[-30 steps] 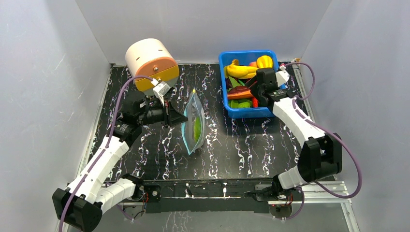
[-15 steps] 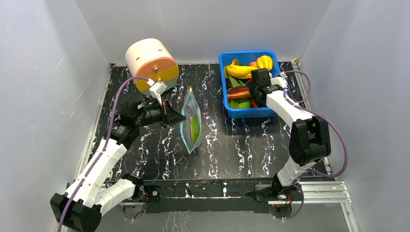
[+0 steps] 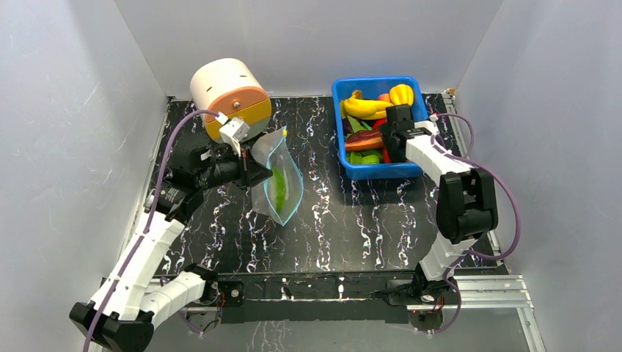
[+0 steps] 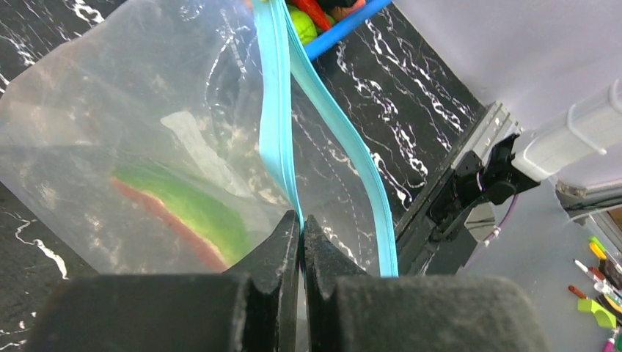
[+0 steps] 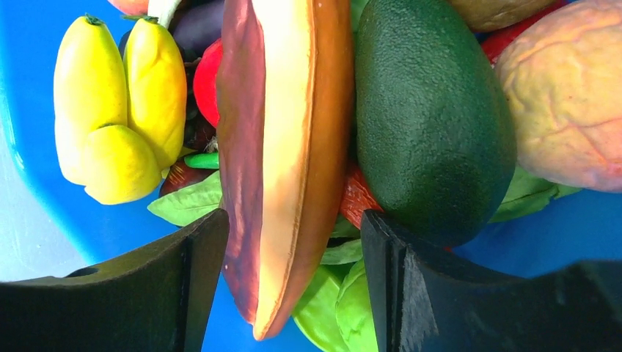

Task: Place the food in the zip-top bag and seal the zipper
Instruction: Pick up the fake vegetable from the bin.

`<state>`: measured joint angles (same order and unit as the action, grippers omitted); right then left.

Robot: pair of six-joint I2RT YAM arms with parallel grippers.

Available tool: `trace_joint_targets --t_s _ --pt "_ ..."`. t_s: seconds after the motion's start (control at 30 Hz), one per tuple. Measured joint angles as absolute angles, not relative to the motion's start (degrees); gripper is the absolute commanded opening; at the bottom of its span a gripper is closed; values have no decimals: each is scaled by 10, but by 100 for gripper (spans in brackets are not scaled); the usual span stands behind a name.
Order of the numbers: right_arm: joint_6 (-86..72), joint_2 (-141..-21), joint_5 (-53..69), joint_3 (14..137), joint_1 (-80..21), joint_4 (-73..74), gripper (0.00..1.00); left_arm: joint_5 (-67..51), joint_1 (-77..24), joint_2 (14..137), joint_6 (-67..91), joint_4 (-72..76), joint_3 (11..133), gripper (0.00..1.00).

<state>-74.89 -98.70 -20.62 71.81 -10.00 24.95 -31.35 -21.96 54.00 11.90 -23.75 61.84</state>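
The left gripper (image 4: pixel 301 220) holds the zip-top bag (image 3: pixel 277 183); the right gripper (image 5: pixel 293 220) is in the blue bin (image 3: pixel 370 174).
Over the desk (image 3: pixel 352 220), the left jaws pinch tight on the zipper (image 4: pixel 277 110), with a green piece (image 3: pixel 279 187) inside the bag; farther back, the right jaws stand open astride an orange-brown food slice (image 5: pixel 286 147).

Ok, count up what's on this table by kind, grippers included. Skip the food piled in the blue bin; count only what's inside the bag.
Grippers: 2, the left gripper and the right gripper
Bags: 1, the zip-top bag
Food inside it: 1, the green and red piece
Bins: 1, the blue bin
Drums: 1, the white and orange drum
Total: 6
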Motion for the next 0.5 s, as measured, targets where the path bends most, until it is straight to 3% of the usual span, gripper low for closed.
trace_joint_targets --t_s 0.5 --pt "-741 -1025 -195 729 -80 217 65 -396 -220 543 183 -139 510 0"
